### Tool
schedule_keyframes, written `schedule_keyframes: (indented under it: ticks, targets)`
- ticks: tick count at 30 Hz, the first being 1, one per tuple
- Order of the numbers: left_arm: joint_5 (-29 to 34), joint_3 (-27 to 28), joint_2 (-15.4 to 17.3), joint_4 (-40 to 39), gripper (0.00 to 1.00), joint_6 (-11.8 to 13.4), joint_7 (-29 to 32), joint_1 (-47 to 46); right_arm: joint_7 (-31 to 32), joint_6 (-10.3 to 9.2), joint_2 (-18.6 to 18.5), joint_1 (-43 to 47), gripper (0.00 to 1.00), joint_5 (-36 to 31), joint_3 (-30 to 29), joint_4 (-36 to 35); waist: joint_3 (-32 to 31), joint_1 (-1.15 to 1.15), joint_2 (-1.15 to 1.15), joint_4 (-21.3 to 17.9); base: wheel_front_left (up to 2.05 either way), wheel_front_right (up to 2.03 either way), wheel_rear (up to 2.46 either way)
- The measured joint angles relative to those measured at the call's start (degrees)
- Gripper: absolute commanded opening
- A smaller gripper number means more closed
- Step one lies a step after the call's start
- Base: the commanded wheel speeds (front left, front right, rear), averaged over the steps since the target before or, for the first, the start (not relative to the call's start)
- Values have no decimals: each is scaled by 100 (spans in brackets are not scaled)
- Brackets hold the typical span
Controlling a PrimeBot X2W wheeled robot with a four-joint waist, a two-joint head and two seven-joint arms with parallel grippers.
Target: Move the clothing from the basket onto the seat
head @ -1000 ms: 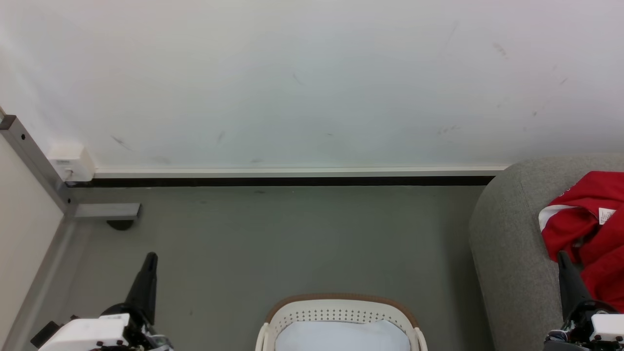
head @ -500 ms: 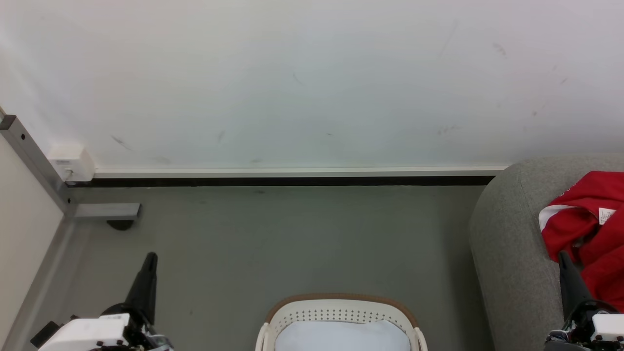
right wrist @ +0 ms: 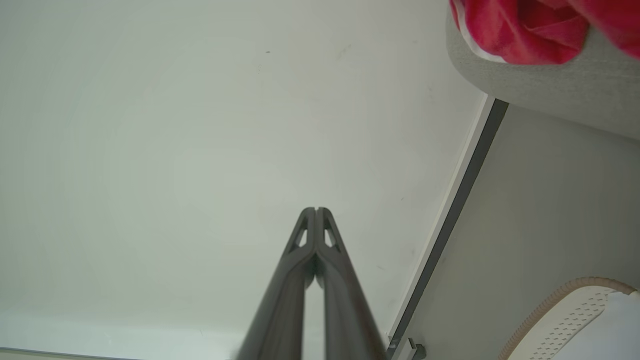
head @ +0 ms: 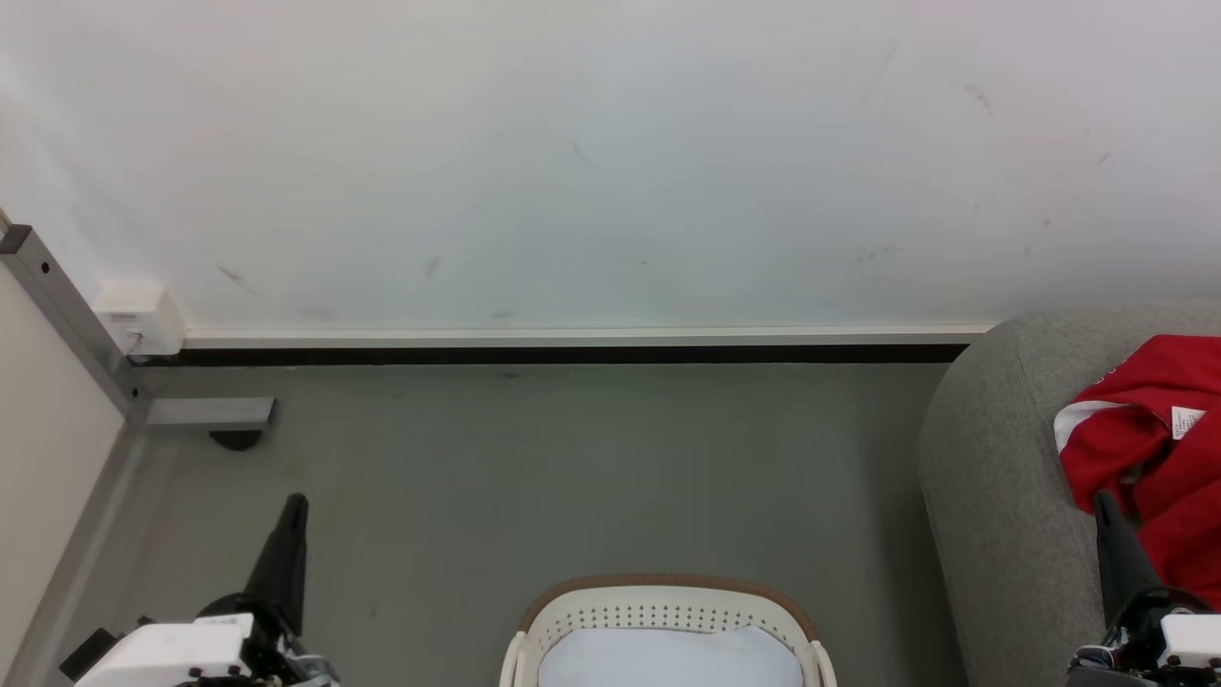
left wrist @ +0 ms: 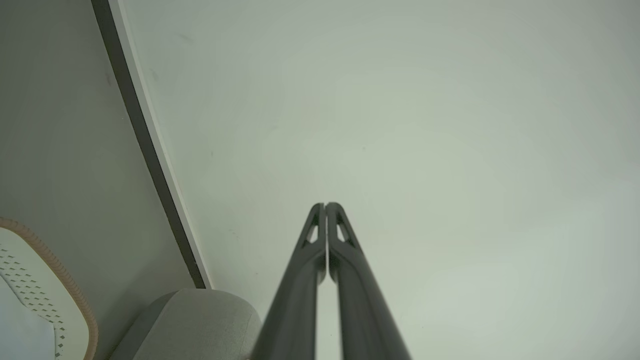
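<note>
Item: red clothing (head: 1130, 448), white trim, is lying crumpled on grey sofa (head: 992, 496). Left gripper (left wrist: 325, 206) and right gripper (right wrist: 316, 210) fingers are pressing together, empty.

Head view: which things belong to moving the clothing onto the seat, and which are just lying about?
Part of the job:
- red clothing, lying on the grey seat
- basket
- left gripper and right gripper, both shut, holding nothing

Just there:
- white cloth pad in the basket
- white box at the wall's foot
- metal bracket on the floor
</note>
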Motion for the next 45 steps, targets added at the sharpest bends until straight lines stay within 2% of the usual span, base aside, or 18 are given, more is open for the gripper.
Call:
schedule_keyframes:
  ticks: [45]
  targets:
    - [0,0,0,-5,0,1,0,0,-316,0,-300,-8,0,328,382,-134,4,0,0,1,0,0,0]
